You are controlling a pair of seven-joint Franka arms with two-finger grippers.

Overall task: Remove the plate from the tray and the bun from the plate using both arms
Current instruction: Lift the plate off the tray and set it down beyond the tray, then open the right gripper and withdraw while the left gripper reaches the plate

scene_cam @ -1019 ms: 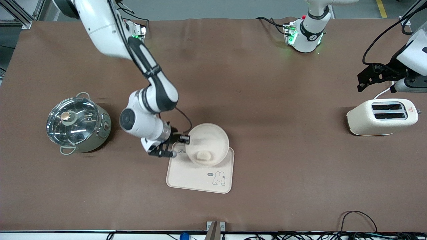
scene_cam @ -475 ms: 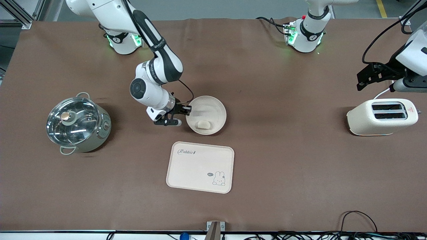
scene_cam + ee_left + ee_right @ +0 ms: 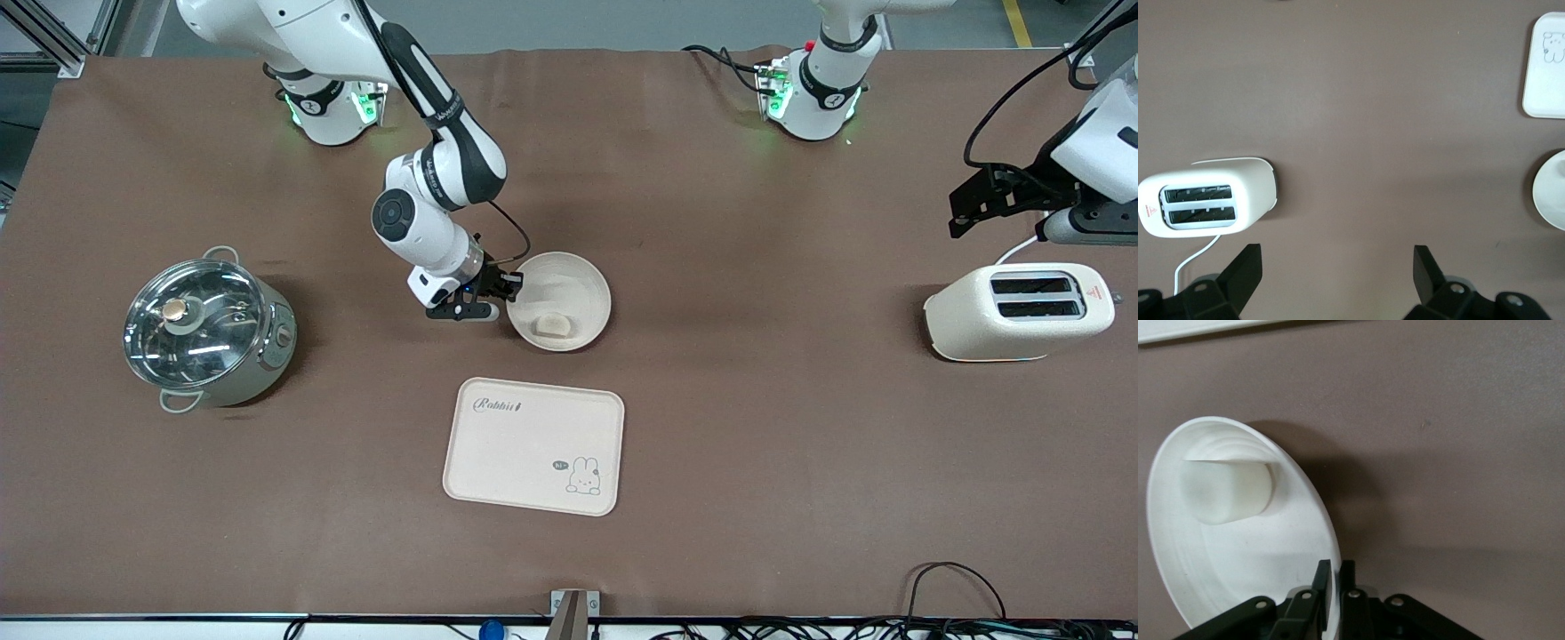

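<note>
The round cream-white plate [image 3: 569, 293] is tilted, held by its rim over the brown table, farther from the front camera than the tray. The pale bun [image 3: 553, 324] lies in the plate's lower part; it also shows in the right wrist view [image 3: 1226, 491] inside the plate [image 3: 1251, 573]. My right gripper [image 3: 508, 289] is shut on the plate's rim at the side toward the right arm's end, its place in its own view [image 3: 1337, 577]. My left gripper [image 3: 978, 200] is open and empty, up over the table near the toaster, jaws wide apart [image 3: 1337, 263].
A rectangular cream tray with a rabbit drawing [image 3: 533, 444] lies nearer the front camera than the plate. A steel pot with a glass lid [image 3: 206, 329] stands toward the right arm's end. A cream toaster [image 3: 1018, 311] stands toward the left arm's end, also in the left wrist view [image 3: 1205, 203].
My right gripper has carried the plate with the bun off the tray, away from the front camera, then slightly toward the left arm's end. The left arm has barely moved.
</note>
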